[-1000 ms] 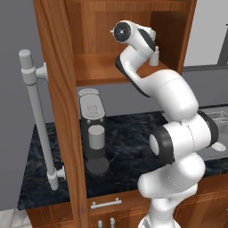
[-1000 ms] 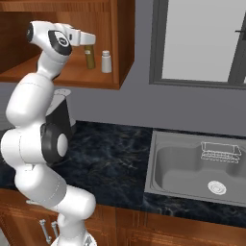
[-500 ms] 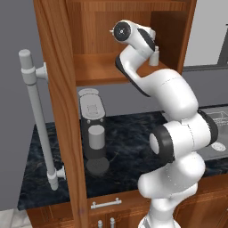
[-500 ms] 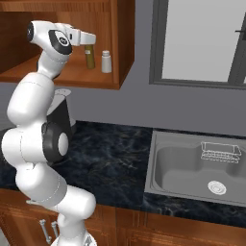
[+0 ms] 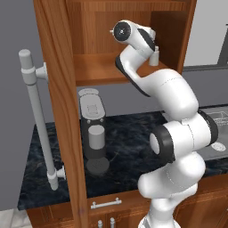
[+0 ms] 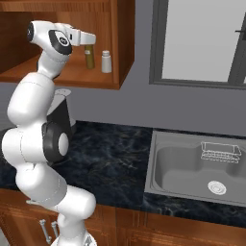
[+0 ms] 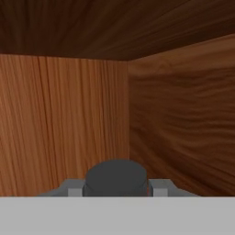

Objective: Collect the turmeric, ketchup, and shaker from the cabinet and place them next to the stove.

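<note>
My gripper (image 6: 89, 46) is reaching into the open reddish-brown cabinet (image 6: 122, 43), above its lower shelf. It is shut on the top of the turmeric (image 6: 89, 57), an olive-brown jar with a dark cap that stands on the shelf. In the hand view the dark cap (image 7: 116, 178) sits between the two grey fingers (image 7: 158, 187), facing the cabinet's back corner. The white shaker (image 6: 106, 62) stands just right of the jar, apart from it, and is also visible behind the arm (image 5: 154, 57). The ketchup and the stove are out of view.
The cabinet door (image 5: 58, 116) hangs open on the left with its long grey bar handle (image 5: 38, 116). A grey coffee machine (image 5: 93, 133) stands on the dark marble counter (image 6: 110, 149) under the shelf. A steel sink (image 6: 192, 168) lies to the right below a window.
</note>
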